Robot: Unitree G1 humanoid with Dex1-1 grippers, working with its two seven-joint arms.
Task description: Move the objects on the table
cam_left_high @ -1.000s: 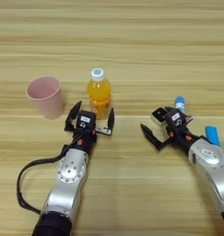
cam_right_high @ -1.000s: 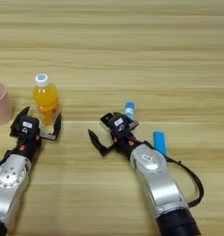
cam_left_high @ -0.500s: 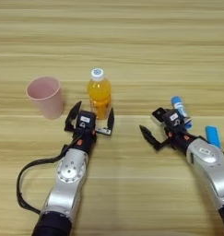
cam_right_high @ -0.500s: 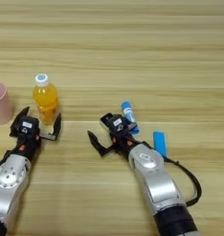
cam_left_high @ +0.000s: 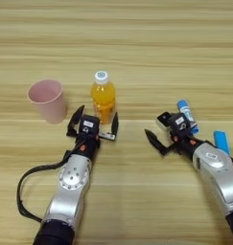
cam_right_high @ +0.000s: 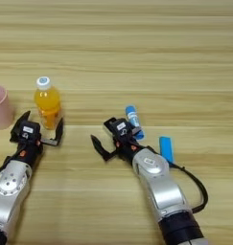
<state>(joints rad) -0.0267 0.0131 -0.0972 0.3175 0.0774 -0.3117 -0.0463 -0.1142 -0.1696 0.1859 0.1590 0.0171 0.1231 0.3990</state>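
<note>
The bottle (cam_left_high: 103, 97) stands upright near the middle left of the table (cam_left_high: 137, 43), the pink cup (cam_left_high: 47, 100) upright to its left and apart from it. The left gripper (cam_left_high: 92, 126) sits just in front of the bottle, its fingers spread wide with the bottle's lower part between them. Further right, the tube (cam_left_high: 187, 116) lies flat, with the blue bar (cam_left_high: 221, 142) near it. The right gripper (cam_left_high: 159, 130) rests just left of the tube, fingers apart and empty.

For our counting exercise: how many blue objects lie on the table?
2. A blue tube lies beside the right gripper, and a blue flat bar lies further right, next to that arm. Part of the tube is covered by the gripper.
</note>
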